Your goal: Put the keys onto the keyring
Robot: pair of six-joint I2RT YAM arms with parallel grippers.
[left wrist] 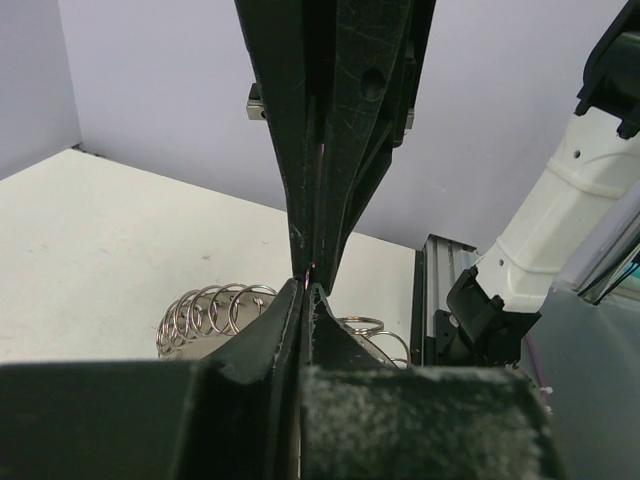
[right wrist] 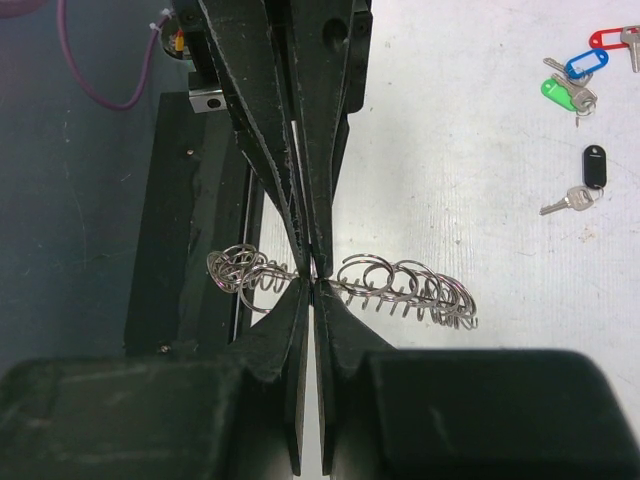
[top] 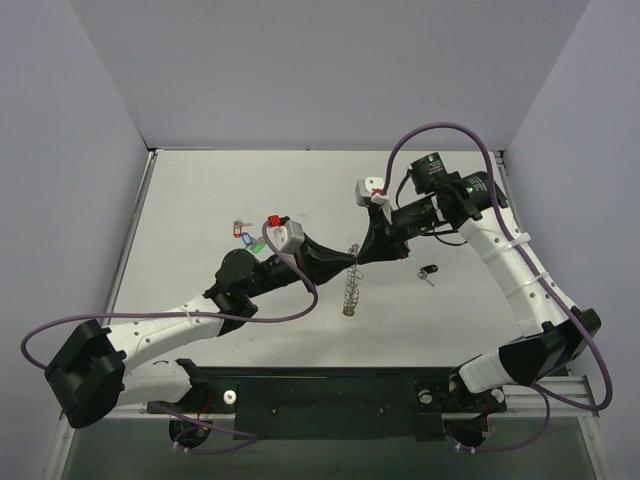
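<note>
The keyring (top: 348,290), a silver wire fringed with many small rings, hangs between both grippers over the middle of the table. My right gripper (right wrist: 313,270) is shut on its wire, with ring clusters (right wrist: 410,288) on either side. My left gripper (left wrist: 308,285) meets it tip to tip and is shut on the same wire, with rings (left wrist: 210,315) behind it. In the top view the left gripper (top: 347,262) and right gripper (top: 360,258) touch. Keys with blue (right wrist: 585,65), green (right wrist: 553,90) and red (right wrist: 605,38) tags lie in a cluster (top: 246,237). A black-tagged key (right wrist: 592,170) lies near them.
Another black-tagged key (top: 428,272) lies on the table right of the grippers. The black base rail (top: 330,385) runs along the near edge. The right arm's white link (left wrist: 560,200) stands close on the right of the left wrist view. Grey walls enclose the table.
</note>
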